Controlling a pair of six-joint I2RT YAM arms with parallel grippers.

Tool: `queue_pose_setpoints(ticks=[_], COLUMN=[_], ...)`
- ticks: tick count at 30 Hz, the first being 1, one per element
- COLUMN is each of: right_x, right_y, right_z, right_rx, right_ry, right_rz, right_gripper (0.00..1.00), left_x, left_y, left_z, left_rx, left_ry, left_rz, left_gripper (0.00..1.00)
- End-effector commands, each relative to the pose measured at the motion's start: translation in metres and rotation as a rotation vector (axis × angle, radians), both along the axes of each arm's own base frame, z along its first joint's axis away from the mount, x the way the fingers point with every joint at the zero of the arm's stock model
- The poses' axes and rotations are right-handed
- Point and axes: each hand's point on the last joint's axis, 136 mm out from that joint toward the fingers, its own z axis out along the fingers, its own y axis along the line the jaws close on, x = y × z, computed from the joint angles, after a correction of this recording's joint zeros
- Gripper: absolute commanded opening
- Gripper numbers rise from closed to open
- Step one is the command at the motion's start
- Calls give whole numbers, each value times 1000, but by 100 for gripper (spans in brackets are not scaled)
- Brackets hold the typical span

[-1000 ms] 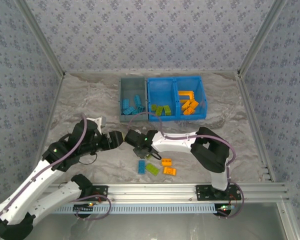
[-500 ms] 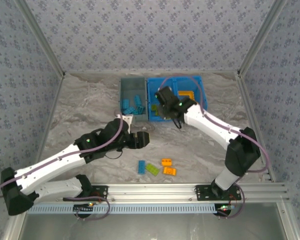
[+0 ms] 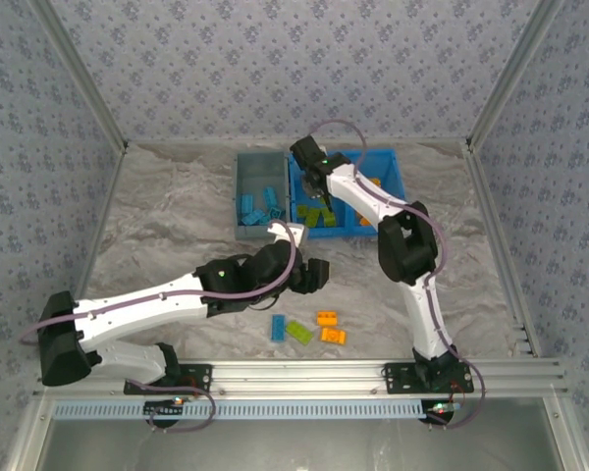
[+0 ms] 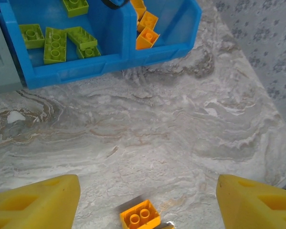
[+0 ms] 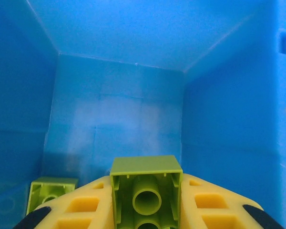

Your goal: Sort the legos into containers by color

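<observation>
A small lime green studded plastic brick (image 5: 145, 188) is pinched between the yellow fingers (image 5: 81, 205) of the right gripper (image 5: 146, 210), with its hollow underside turned to the wrist camera. It hangs inside the left compartment of the bright blue divided plastic bin (image 5: 119, 71); another lime green brick (image 5: 51, 191) lies on the compartment floor below and to its left.

From above, the right gripper (image 3: 319, 186) is over that same compartment of the bright blue divided plastic bin (image 3: 383, 228). A cluster of lime green bricks (image 4: 55, 43) lies in it, and orange bricks (image 4: 148, 36) lie in the right compartment. Touching its left side is the grey-blue rectangular open plastic bin (image 3: 243, 177), which holds blue bricks (image 3: 260, 206).

Four pieces lie close together on the grey-white marbled table top (image 3: 177, 216), well apart from the bins and toward the near edge: a loose blue brick (image 3: 277, 327), a loose lime green brick (image 3: 298, 332) just beside it, a first orange brick (image 3: 326, 318) and a second orange brick (image 3: 333, 336).

The left gripper (image 3: 314, 275) hovers between the bins and this group. In its wrist view the left gripper (image 4: 145, 191) has its yellow fingers (image 4: 38, 200) spread wide and holds nothing; one orange brick (image 4: 139, 215) sits on the table between them, apart from both.

Patterned wallpaper panels (image 3: 294, 69) enclose the table, and an aluminium rail (image 3: 304, 373) carries the arm bases.
</observation>
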Motion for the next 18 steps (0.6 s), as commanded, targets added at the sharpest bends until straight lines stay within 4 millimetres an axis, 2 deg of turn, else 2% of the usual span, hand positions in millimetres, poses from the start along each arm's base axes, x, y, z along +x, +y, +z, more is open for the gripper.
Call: queue_pose_setpoints(ticks=[1,5,8,10,13,18], right_x=[2,3,2,1,-1,-15], right_y=[-6,-3,0,3,7,6], right_z=[-9,-19,-7,10,48,122], right_rx=[-48,-40,-26,-10,25,82], right_ry=[37,59,42,12,-49,-162], right_rz=[-9,-6,-1,6,24,48], right_gripper=[31,42,51,55,57,57], left_x=[2,-1,-2,-4,-5,-7], left_y=[-1,3,9,13,22,43], left_z=[7,1,-3,-4,-4,1], left_rx=[23,57,80,87,104,118], left_ry=[-41,-36,-27,-25,-27,-37], left_rz=[8,5,7,11,24,48], left_gripper=[75,75,75,75,75,76])
